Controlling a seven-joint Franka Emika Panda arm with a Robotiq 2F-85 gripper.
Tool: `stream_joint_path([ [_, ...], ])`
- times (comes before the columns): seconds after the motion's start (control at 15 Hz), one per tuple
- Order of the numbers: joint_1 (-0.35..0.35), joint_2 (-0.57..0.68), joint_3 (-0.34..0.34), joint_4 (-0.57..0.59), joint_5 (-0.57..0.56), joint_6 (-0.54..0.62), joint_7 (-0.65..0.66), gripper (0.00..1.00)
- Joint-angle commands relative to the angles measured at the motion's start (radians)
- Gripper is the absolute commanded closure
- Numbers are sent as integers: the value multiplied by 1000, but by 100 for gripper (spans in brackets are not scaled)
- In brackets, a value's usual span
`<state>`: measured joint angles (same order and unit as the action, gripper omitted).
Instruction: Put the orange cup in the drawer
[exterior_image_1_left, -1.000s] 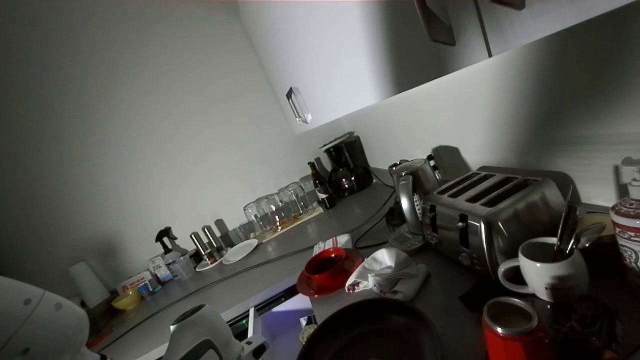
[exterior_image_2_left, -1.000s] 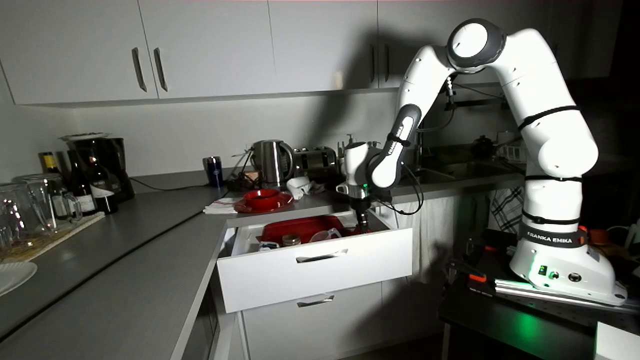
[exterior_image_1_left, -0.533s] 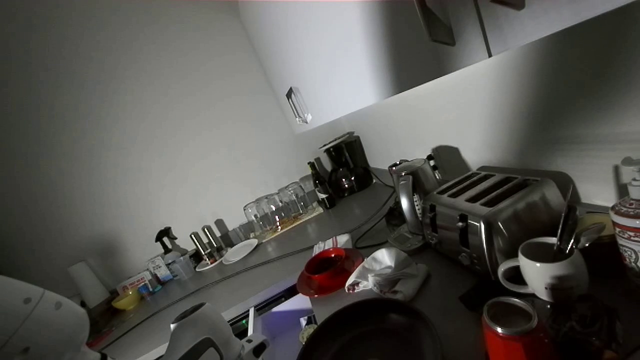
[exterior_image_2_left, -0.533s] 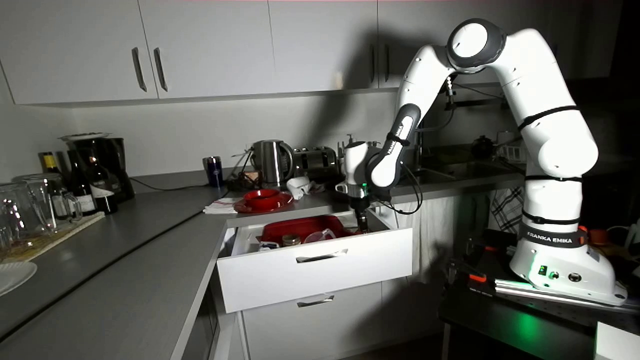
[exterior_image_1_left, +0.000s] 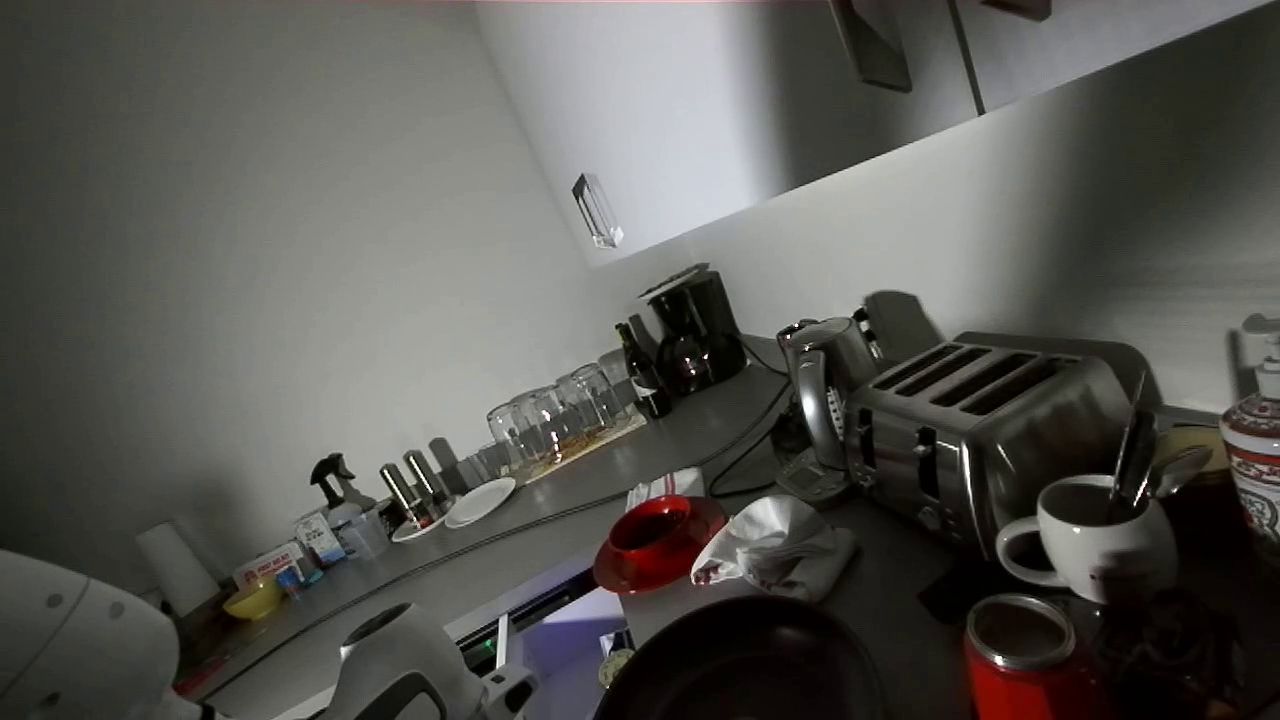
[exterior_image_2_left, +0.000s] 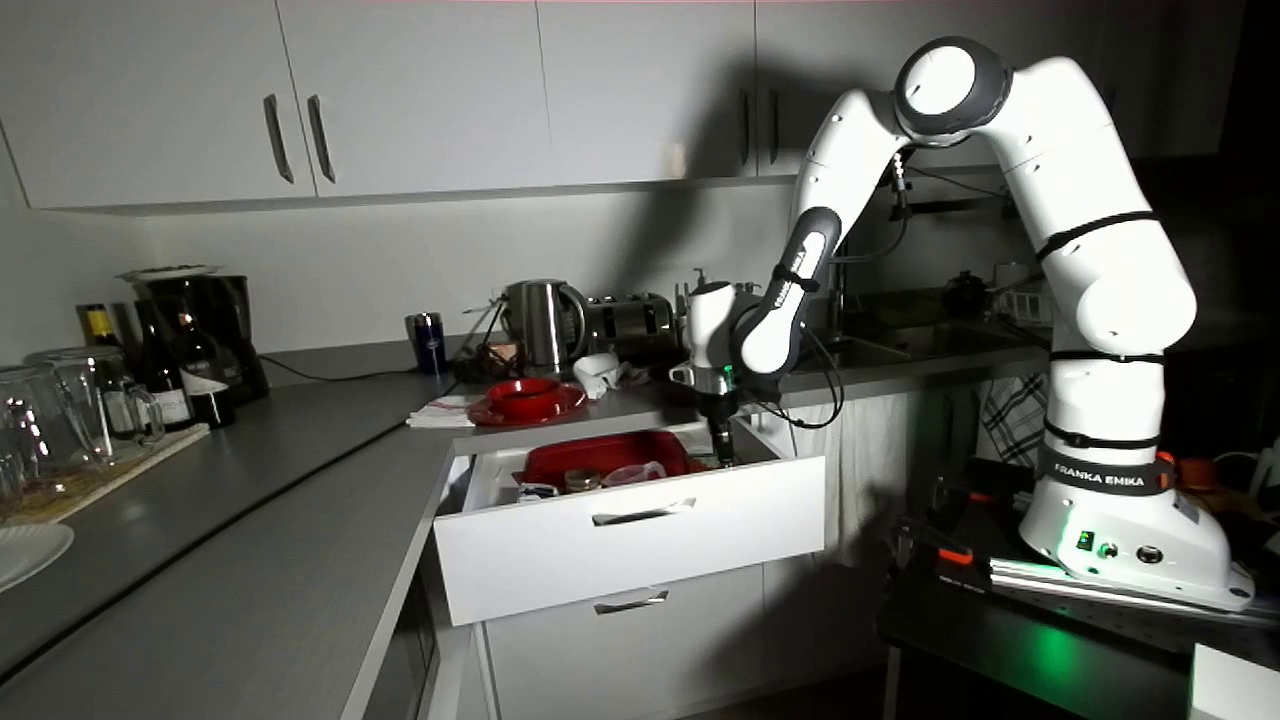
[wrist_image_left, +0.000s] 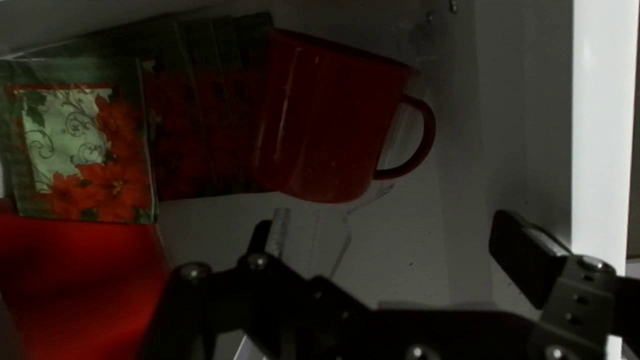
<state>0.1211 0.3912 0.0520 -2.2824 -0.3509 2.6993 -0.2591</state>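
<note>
A red mug (wrist_image_left: 332, 120), taken to be the task's orange cup, is shown lying on its side within the drawer (exterior_image_2_left: 540, 545), its handle turned toward a drawer wall (wrist_image_left: 602, 125). Poinsettia-print napkins (wrist_image_left: 85, 145) are partly overlapped by its body in the wrist view. Near the mug, the gripper (wrist_image_left: 385, 231) is positioned inside the drawer with its fingers (wrist_image_left: 525, 257) spread wide; nothing is gripped, and no contact with the mug is seen. Placement is therefore judged to be done, and only the lifting of the gripper out of the drawer appears to be left; closure is not asked for. In an exterior view, a red tray (exterior_image_2_left: 610, 452) and a small jar (exterior_image_2_left: 582, 481) are also seen in the opened drawer. Above, on the counter (exterior_image_2_left: 300, 520), a red bowl (exterior_image_2_left: 527, 402) is set on a red plate (exterior_image_2_left: 481, 413).
</note>
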Motion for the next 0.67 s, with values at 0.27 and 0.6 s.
stream_joint_path([
  [0.27, 23, -88, -1, -45, -27, 53, 36, 0],
  [0.6, 56, -271, -1, -119, -64, 85, 97, 0],
])
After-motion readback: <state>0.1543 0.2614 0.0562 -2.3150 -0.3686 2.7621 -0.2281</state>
